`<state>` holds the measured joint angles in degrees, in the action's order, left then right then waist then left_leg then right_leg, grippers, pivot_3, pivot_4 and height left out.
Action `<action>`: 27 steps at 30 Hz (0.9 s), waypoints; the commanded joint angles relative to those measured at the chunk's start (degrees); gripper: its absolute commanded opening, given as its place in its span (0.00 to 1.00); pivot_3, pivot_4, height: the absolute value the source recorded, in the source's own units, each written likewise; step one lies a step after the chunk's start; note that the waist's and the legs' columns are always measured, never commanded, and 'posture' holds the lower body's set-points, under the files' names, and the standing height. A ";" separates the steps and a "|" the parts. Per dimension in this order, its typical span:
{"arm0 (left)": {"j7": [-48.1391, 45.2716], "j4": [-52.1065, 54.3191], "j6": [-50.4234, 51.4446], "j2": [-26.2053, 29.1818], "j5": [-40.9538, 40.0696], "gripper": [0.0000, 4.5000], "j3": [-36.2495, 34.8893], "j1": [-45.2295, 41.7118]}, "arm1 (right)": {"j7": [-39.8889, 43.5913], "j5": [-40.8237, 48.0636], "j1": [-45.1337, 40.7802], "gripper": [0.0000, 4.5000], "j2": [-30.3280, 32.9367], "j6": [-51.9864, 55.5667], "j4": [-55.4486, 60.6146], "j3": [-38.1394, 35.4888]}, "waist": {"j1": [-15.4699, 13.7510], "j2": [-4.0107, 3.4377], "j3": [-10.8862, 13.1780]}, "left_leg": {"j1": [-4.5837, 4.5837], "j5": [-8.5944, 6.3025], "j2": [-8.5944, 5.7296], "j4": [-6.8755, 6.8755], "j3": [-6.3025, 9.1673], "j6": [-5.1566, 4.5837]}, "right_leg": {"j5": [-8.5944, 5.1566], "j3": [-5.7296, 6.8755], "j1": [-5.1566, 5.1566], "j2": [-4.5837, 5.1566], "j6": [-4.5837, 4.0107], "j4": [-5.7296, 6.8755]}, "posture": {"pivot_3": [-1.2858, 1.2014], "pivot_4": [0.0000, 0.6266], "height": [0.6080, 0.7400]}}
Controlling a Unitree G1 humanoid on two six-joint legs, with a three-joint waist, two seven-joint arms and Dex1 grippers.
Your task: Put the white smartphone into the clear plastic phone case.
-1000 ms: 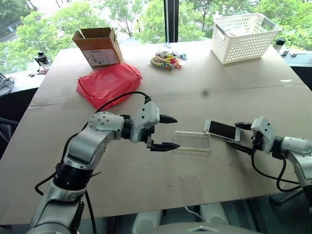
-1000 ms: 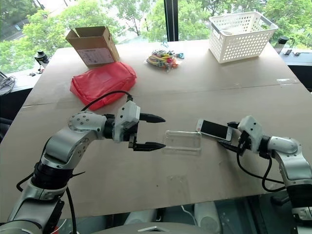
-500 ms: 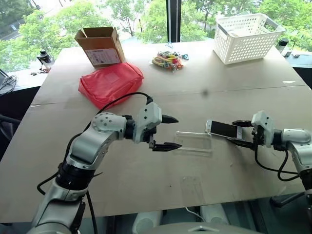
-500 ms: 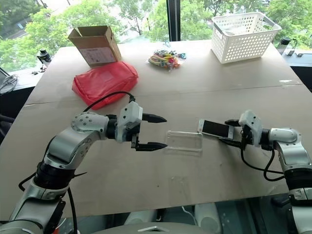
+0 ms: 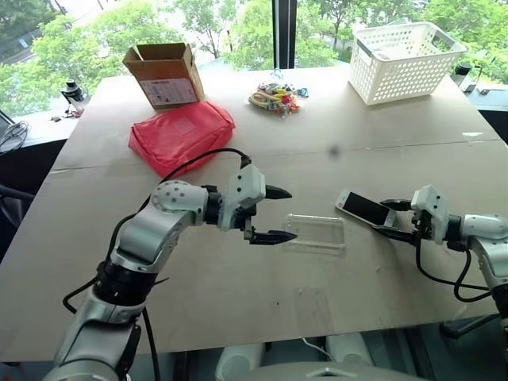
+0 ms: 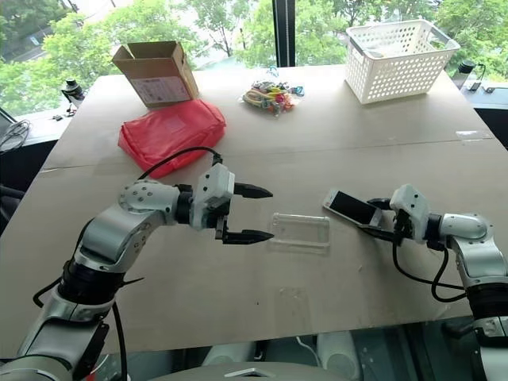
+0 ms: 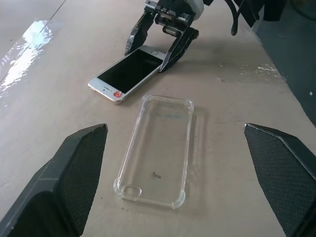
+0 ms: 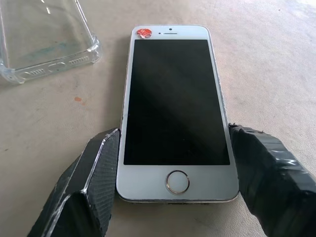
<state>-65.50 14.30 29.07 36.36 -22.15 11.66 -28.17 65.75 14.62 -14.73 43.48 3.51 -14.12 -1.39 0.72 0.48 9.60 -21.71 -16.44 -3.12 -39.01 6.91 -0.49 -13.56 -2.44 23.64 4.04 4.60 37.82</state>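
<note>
The white smartphone [image 8: 175,103] lies screen up on the brown table, right of centre. My right gripper [image 5: 394,218] is shut on its home-button end, one black finger [image 8: 94,182] against each long side. The clear plastic phone case [image 5: 316,232] lies open side up just left of the phone, a small gap between them. My left gripper [image 5: 279,214] hovers open at the case's left end, its fingers [image 7: 74,173] spread wider than the case and apart from it.
A red pouch [image 5: 181,135] and a cardboard box [image 5: 163,75] sit at the back left. A pile of colourful small items [image 5: 274,97] is at the back centre, a white basket [image 5: 405,49] at the back right. The table's front edge [image 5: 262,337] runs below the case.
My right gripper's fingers have closed in on the phone's sides. The left gripper has kept its place beside the case.
</note>
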 commanded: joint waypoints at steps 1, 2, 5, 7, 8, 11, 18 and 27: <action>2.57 -1.22 -2.42 -1.68 0.81 1.00 -1.44 -2.29 | 0.67 4.86 0.01 0.65 2.47 5.84 11.33 -2.90 | 0.02 -0.07 0.05 | -0.01 0.00 0.00 0.00 0.00 0.00 | 0.00 0.00 0.00 0.00 0.00 0.00 | 0.52 0.24 1.00; 3.06 -1.93 -3.01 -2.16 1.15 1.00 -1.49 -2.70 | 1.04 6.35 0.12 0.65 3.01 7.91 14.82 -2.97 | 0.12 -0.09 0.06 | -0.02 0.01 0.00 0.00 0.01 0.01 | 0.00 0.00 0.01 0.01 0.00 0.00 | 0.52 0.24 1.00; 4.73 -4.69 -4.75 -2.49 4.49 1.00 -0.05 -4.16 | 1.80 7.62 1.15 0.65 4.32 10.74 21.89 -1.97 | 0.21 -0.09 0.06 | -0.02 0.00 0.01 0.01 0.00 0.00 | 0.00 -0.02 0.03 0.00 0.00 0.00 | 0.52 0.24 1.00; 4.92 -7.33 -7.16 -2.79 7.10 1.00 1.32 -5.43 | 2.57 6.22 2.13 0.65 5.42 10.32 24.34 -0.36 | 0.06 -0.09 0.06 | -0.02 -0.02 0.01 0.01 0.05 -0.02 | 0.00 0.04 0.02 -0.01 0.00 -0.01 | 0.52 0.24 1.00; 4.73 -8.19 -7.60 -3.35 7.33 1.00 1.65 -6.05 | 2.95 5.40 2.40 0.65 5.81 9.72 25.02 0.44 | 0.01 -0.09 0.06 | -0.02 -0.02 -0.01 0.01 0.04 -0.02 | 0.00 0.04 0.02 0.00 0.01 -0.02 | 0.52 0.24 1.00; 4.42 -9.42 -7.80 -5.73 7.20 1.00 2.53 -7.66 | 3.35 3.09 2.16 0.65 6.33 8.48 26.11 2.99 | -0.18 -0.06 0.08 | -0.09 -0.01 -0.06 -0.01 0.04 -0.02 | 0.00 0.06 0.01 0.04 0.01 -0.08 | 0.52 0.24 1.00; 3.61 -10.34 -8.33 -9.84 7.32 0.39 4.52 -8.71 | 2.86 -0.12 -0.44 0.65 5.07 6.84 23.68 6.45 | 0.19 -0.06 0.08 | -0.10 0.08 -0.05 -0.02 0.02 0.14 | 0.00 0.04 0.04 0.03 0.02 -0.10 | 0.52 0.24 1.00; 1.96 -12.90 -10.57 -10.87 11.61 0.02 10.38 -7.53 | 3.83 -2.63 -1.62 0.65 5.71 7.22 23.49 8.66 | 0.06 -0.05 0.09 | -0.10 0.08 -0.06 -0.02 0.03 0.14 | 0.00 0.05 0.03 0.03 0.02 -0.09 | 0.52 0.24 1.00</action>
<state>-63.38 1.33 20.33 25.81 -11.30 21.39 -35.67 69.38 12.14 -15.03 48.52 11.05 8.33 7.45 0.79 0.43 9.68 -21.82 -16.36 -3.19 -39.04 6.93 -0.36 -13.55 -2.39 23.68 4.06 4.62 37.74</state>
